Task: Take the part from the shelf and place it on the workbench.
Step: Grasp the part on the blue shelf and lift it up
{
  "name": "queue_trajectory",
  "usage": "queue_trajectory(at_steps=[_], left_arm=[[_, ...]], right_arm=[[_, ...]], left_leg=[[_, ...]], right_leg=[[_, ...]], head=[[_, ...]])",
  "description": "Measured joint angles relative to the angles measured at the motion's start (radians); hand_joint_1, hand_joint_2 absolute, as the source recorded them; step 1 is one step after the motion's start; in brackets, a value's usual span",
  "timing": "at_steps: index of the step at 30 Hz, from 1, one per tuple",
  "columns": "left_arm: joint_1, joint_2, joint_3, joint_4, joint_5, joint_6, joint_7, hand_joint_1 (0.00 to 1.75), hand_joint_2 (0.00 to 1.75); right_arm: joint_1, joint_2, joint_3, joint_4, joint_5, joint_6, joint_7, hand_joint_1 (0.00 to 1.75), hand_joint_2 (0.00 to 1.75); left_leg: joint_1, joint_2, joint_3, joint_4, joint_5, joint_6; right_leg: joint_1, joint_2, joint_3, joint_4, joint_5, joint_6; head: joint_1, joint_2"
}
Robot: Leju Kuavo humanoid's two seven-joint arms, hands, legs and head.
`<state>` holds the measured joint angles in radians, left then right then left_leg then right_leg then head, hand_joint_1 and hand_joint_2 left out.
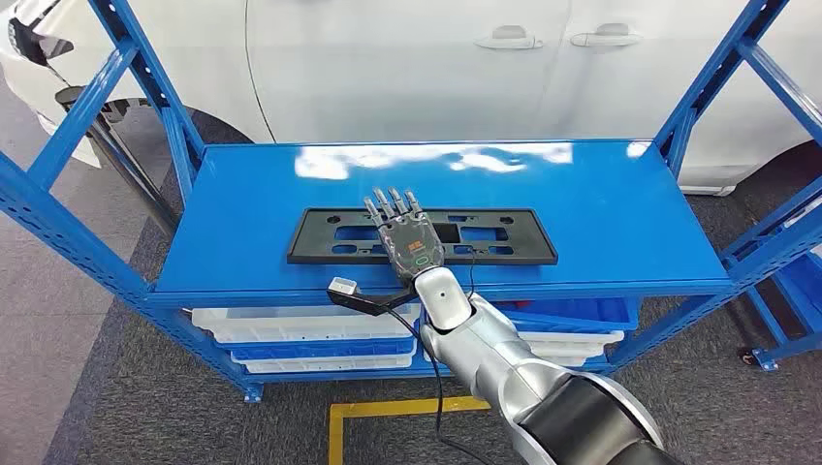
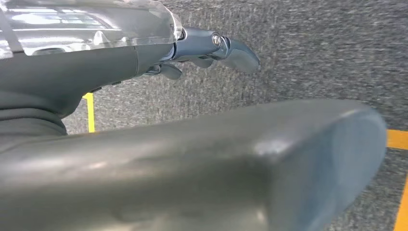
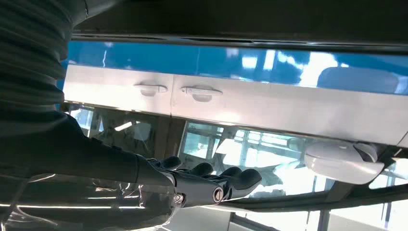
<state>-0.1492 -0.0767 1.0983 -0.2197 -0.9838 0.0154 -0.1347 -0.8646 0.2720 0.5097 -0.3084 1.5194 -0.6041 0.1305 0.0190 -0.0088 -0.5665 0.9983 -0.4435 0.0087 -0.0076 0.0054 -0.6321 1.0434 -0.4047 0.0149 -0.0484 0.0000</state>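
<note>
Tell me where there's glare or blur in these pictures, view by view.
Head view: sharp; white glare patches on the blue shelf behind the black part. Left wrist view: the left hand is clear, the big grey shape up close is soft. Right wrist view: upside down, bright reflections off the white car beyond the right hand.
</note>
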Motion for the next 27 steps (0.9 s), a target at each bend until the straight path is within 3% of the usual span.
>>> queue_trajectory(at_steps=[2, 5, 7, 8, 10, 11, 12, 13, 14, 16, 17, 19, 22, 24, 25, 26, 27], left_arm=[[-0.001, 0.000, 0.000, 0.000, 0.001, 0.000, -0.001, 0.00, 0.00], [-0.001, 0.001, 0.000, 0.000, 0.003, 0.000, -0.004, 0.00, 0.00], [-0.001, 0.002, 0.000, 0.000, 0.003, -0.001, -0.005, 0.00, 0.00], [-0.002, 0.002, 0.000, 0.000, 0.003, -0.001, -0.006, 0.00, 0.00], [-0.001, 0.001, 0.000, 0.000, 0.004, -0.003, -0.007, 0.00, 0.00], [0.000, 0.001, 0.000, 0.000, 0.005, -0.003, -0.007, 0.00, 0.00], [0.001, 0.002, 0.000, 0.000, 0.005, -0.004, -0.008, 0.00, 0.00], [0.002, 0.002, 0.000, 0.000, 0.006, -0.004, -0.008, 0.00, 0.00], [0.002, 0.003, 0.000, 0.000, 0.006, -0.004, -0.008, 0.00, 0.00], [0.002, 0.004, 0.000, 0.000, 0.006, -0.004, -0.009, 0.00, 0.00], [0.000, 0.004, 0.000, 0.000, 0.006, -0.005, -0.009, 0.00, 0.00], [-0.001, 0.004, 0.000, 0.000, 0.006, -0.005, -0.009, 0.00, 0.00], [-0.001, 0.003, 0.000, 0.000, 0.006, -0.006, -0.008, 0.00, 0.00], [-0.004, 0.002, 0.000, 0.000, 0.005, -0.006, -0.007, 0.00, 0.00], [-0.006, 0.002, 0.000, 0.000, 0.005, -0.006, -0.006, 0.00, 0.00], [-0.007, 0.002, 0.000, 0.000, 0.005, -0.006, -0.005, 0.00, 0.00], [-0.006, 0.002, 0.000, 0.000, 0.005, -0.006, -0.004, 0.00, 0.00]], right_arm=[[-0.001, 0.001, 0.000, 0.000, 0.001, 0.006, 0.000, 0.00, 1.75], [-0.003, 0.003, 0.000, 0.000, 0.003, 0.025, 0.003, 0.00, 1.75], [-0.006, 0.005, 0.000, 0.000, 0.005, 0.052, 0.009, 0.00, 1.75], [-0.007, 0.007, 0.000, 0.000, 0.007, 0.072, 0.014, 0.00, 1.75], [-0.009, 0.010, 0.000, 0.001, 0.010, 0.120, 0.021, 0.00, 1.75], [-0.009, 0.011, 0.000, 0.002, 0.010, 0.141, 0.024, 0.00, 1.75], [-0.009, 0.012, 0.000, 0.003, 0.011, 0.159, 0.025, 0.00, 1.75], [-0.008, 0.012, 0.000, 0.004, 0.011, 0.171, 0.025, 0.00, 1.75], [-0.009, 0.014, 0.000, 0.004, 0.011, 0.177, 0.025, 0.00, 1.75], [-0.011, 0.017, 0.000, 0.004, 0.011, 0.183, 0.026, 0.00, 1.75], [-0.013, 0.019, 0.000, 0.005, 0.012, 0.190, 0.026, 0.00, 1.75], [-0.016, 0.021, 0.000, 0.006, 0.013, 0.217, 0.029, 0.00, 1.75], [-0.024, 0.025, 0.000, 0.006, 0.016, 0.271, 0.033, 0.00, 1.75], [-0.030, 0.027, 0.000, 0.007, 0.020, 0.319, 0.039, 0.00, 1.75], [-0.032, 0.028, 0.000, 0.008, 0.023, 0.347, 0.044, 0.21, 1.75], [-0.033, 0.028, 0.000, 0.008, 0.027, 0.376, 0.051, 0.59, 1.75], [-0.035, 0.029, 0.000, 0.008, 0.029, 0.405, 0.059, 1.03, 1.75]], left_leg=[[-0.003, 0.000, -0.001, 0.002, -0.003, -0.006], [-0.003, 0.001, 0.003, -0.002, -0.010, -0.023], [0.000, 0.003, -0.005, 0.026, -0.030, -0.033], [0.001, 0.003, -0.024, 0.069, -0.051, -0.037], [0.001, 0.004, -0.094, 0.203, -0.106, -0.042], [0.002, 0.004, -0.130, 0.262, -0.122, -0.044], [0.002, 0.004, -0.153, 0.293, -0.120, -0.044], [0.002, 0.004, -0.156, 0.283, -0.097, -0.042], [0.001, 0.004, -0.138, 0.232, -0.056, -0.039], [-0.001, 0.004, -0.079, 0.090, 0.021, -0.028], [-0.004, 0.004, -0.057, 0.040, 0.038, -0.023], [-0.009, 0.003, -0.043, 0.011, 0.034, -0.014], [-0.004, 0.003, -0.037, 0.001, 0.032, 0.001], [-0.001, 0.004, -0.032, -0.004, 0.031, 0.009], [-0.001, 0.005, -0.031, -0.004, 0.029, 0.012], [-0.001, 0.005, -0.029, -0.003, 0.027, 0.013], [-0.001, 0.005, -0.026, -0.003, 0.024, 0.014]], right_leg=[[0.002, 0.001, 0.006, -0.018, -0.004, -0.004], [0.005, 0.003, 0.015, -0.036, -0.013, -0.020], [0.003, 0.003, 0.025, -0.043, -0.014, -0.033], [0.001, 0.003, 0.030, -0.047, -0.015, -0.038], [0.004, 0.002, 0.036, -0.048, -0.021, -0.046], [0.006, 0.002, 0.039, -0.047, -0.023, -0.048], [0.008, 0.002, 0.042, -0.047, -0.027, -0.049], [0.009, 0.003, 0.048, -0.047, -0.031, -0.049], [0.010, 0.003, 0.055, -0.047, -0.036, -0.048], [0.014, 0.005, 0.068, -0.045, -0.047, -0.043], [0.015, 0.006, 0.071, -0.044, -0.051, -0.038], [0.017, 0.007, 0.070, -0.043, -0.055, -0.028], [0.015, 0.005, 0.065, -0.024, -0.072, -0.011], [0.011, 0.003, 0.017, 0.071, -0.119, -0.001], [0.009, 0.003, -0.023, 0.143, -0.147, 0.002], [0.006, 0.002, -0.062, 0.209, -0.168, 0.005], [0.004, 0.002, -0.088, 0.248, -0.171, 0.007]], head=[[0.000, 0.000], [0.000, 0.000], [0.000, 0.000], [0.000, 0.000], [0.000, 0.000], [0.000, 0.000], [0.000, 0.000], [0.000, 0.000], [0.000, 0.000], [0.000, 0.000], [0.000, 0.000], [0.000, 0.000], [0.000, 0.000], [0.000, 0.000], [0.000, 0.000], [0.000, 0.000], [0.000, 0.000]])
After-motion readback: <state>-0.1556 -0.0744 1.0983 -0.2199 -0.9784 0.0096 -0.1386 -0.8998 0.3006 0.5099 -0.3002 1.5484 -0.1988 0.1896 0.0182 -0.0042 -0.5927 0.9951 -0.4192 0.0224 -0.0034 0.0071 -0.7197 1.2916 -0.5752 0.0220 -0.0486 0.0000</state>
